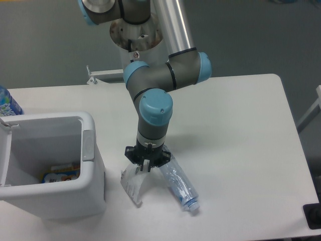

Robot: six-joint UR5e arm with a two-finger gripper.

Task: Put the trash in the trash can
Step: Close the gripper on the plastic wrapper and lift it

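A crumpled whitish translucent wrapper (132, 185) lies on the table just right of the white trash can (93, 173). A crushed clear bluish bottle (180, 186) lies beside it, pointing down-right. My gripper (146, 167) points straight down at the wrapper's top edge, between wrapper and bottle. Its jaws are drawn together on the wrapper's upper edge. The trash can stands open at the left with a grey latch (88, 145) on its right wall.
A colourful packet (60, 173) lies inside the trash can. An upright bottle with a bright blue label (7, 103) stands at the far left edge. The table's front edge runs close below the wrapper and bottle.
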